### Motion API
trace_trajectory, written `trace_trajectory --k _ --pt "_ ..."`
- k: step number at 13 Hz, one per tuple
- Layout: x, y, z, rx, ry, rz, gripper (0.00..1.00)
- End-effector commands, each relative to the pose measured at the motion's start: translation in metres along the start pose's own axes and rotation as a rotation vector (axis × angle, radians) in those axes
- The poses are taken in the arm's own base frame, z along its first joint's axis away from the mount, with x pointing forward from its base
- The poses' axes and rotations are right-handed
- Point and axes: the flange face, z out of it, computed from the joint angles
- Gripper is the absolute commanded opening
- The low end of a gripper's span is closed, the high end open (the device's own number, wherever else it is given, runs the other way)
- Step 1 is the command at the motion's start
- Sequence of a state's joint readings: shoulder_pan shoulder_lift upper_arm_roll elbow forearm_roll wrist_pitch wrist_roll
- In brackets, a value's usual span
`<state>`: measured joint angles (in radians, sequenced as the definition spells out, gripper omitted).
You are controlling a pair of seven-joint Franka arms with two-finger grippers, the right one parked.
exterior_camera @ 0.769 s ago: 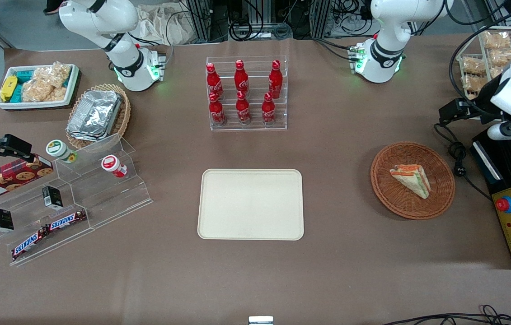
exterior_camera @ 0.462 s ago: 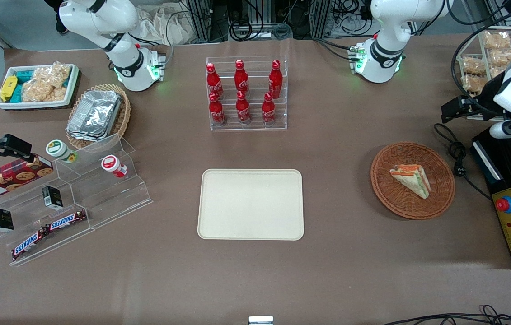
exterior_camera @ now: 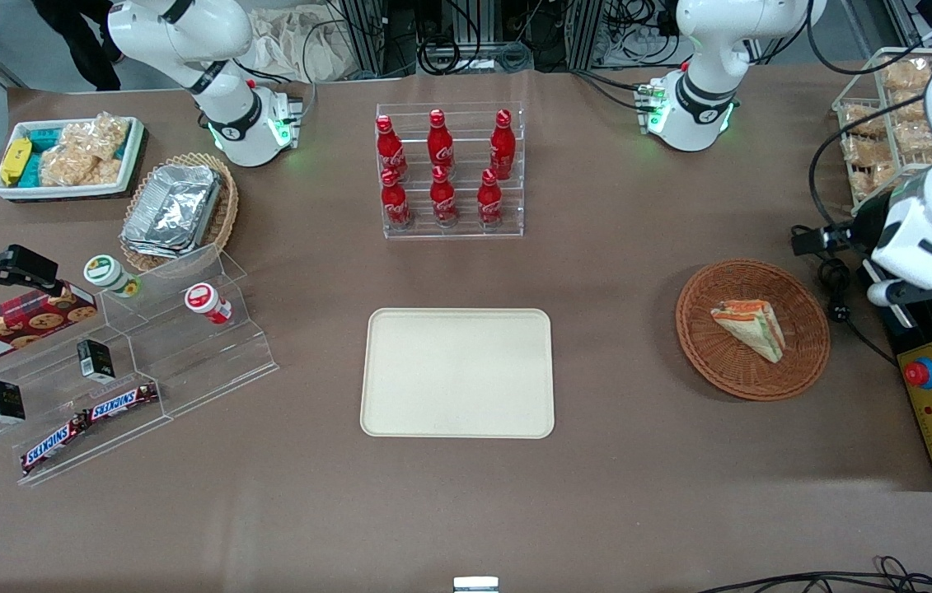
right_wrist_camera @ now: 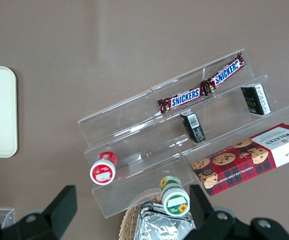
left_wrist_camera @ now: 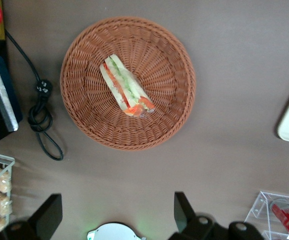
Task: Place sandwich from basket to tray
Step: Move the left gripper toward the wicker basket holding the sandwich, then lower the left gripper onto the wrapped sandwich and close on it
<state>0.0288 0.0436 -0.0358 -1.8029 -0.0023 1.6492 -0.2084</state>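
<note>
Sandwich (exterior_camera: 750, 328) lies on its side in the middle of the basket (exterior_camera: 700, 350), a white wedge with its red-orange and green layers facing up, so the two bread faces are the natural surfaces to close on. The basket sits on the brown desk (exterior_camera: 614, 461) toward the working arm's end, well apart from the tray (exterior_camera: 457, 412), which lies bare near the desk's middle, nearer the front camera than the acrylic rack of red bottles (exterior_camera: 441, 169). That leaves the drop spot open anywhere on the tray's flat face.

The pincer (left_wrist_camera: 117, 212) hangs above the desk just beside the basket, with its two dark fingers (left_wrist_camera: 47, 215) spread wide and nothing between them. The wrist camera looks straight down, and the whole basket shows there with the sandwich (left_wrist_camera: 126, 86) and the basket's rim (left_wrist_camera: 184, 100) clear of the fingers; this reads as the approach stage, with the arm not yet over the wedge. A black cable (left_wrist_camera: 42, 120) coils on the desk near the basket, close enough that a low sweep could snag it. My guess is the fingers will need turning to straddle the wedge across its thin side
</note>
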Motion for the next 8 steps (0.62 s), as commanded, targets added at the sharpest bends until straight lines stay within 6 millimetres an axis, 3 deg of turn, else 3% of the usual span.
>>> trace_trajectory --k 1,3,5,8 --pt "0.003 -0.020 0.062 -0.007 0.020 -0.081 1.00" --pt "0.011 -0.041 0.123 -0.031 0.027 -0.139 1.00" --pt "0.019 -0.041 0.175 -0.045 0.035 -0.175 1.00" --pt "0.040 -0.035 0.221 -0.164 0.005 -0.395 1.00"
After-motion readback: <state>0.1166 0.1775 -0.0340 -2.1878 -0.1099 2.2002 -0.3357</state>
